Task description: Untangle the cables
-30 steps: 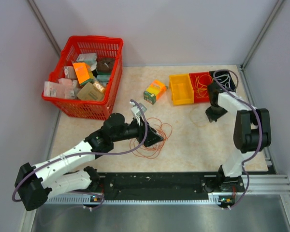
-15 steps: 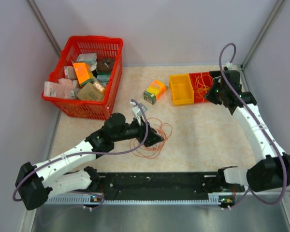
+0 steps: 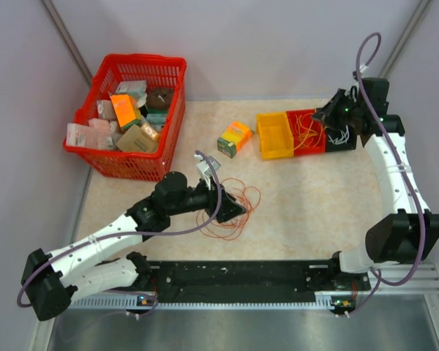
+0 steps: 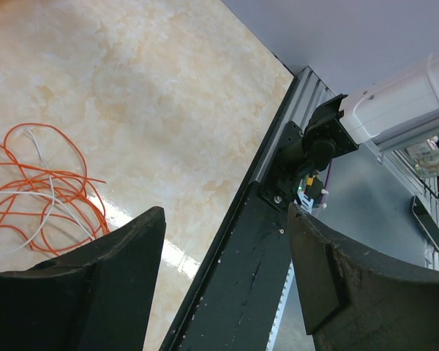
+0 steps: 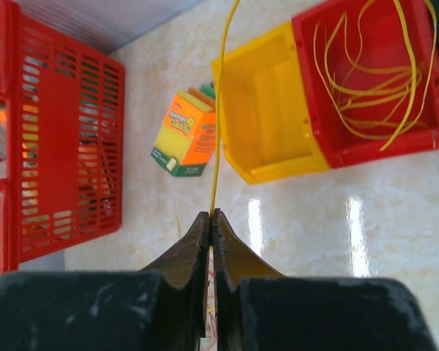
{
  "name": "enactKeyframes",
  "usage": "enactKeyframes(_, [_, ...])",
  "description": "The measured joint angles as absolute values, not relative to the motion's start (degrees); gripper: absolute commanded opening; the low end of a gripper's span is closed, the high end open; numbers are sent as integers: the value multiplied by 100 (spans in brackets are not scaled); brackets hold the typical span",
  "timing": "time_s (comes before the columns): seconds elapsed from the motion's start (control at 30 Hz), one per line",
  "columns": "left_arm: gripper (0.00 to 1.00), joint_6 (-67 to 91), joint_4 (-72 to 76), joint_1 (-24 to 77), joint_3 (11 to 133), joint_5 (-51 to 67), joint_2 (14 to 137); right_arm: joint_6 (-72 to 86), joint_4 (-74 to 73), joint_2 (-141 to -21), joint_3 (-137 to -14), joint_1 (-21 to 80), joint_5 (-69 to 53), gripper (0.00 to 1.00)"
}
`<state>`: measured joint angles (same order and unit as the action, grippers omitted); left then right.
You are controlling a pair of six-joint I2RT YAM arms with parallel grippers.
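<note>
While my right gripper [image 5: 211,216] pinches a yellow wire [image 5: 219,131] running ahead, I am mid-sort; next, probably drop it into the red bin [image 5: 380,150] ahead-right. My left gripper [image 4: 225,212] gapes beside the orange-red tangle [image 4: 44,183].

On the table [image 3: 300,212], the basket [image 3: 128,162] sits at ten o'clock. The small box [image 3: 235,138] lies at twelve, with the bins [image 3: 276,136] to its right at two. The cables [image 3: 230,219] lie heaped near six.
</note>
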<state>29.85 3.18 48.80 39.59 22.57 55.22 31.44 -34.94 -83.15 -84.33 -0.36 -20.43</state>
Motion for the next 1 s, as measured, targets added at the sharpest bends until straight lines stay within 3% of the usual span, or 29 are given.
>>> enactKeyframes(0.23, [72, 2982, 298, 4880, 3962, 2259, 5540, 3098, -3354, -8407, -9205, -377, -2158, 0])
enactKeyframes(0.6, [73, 2982, 296, 4880, 3962, 2259, 5577, 1332, -2311, -8451, -9253, -386, -589, 0])
enactKeyframes(1.0, [73, 2980, 298, 4880, 3962, 2244, 5669, -814, 561, -8468, -6707, 344, -82, 0])
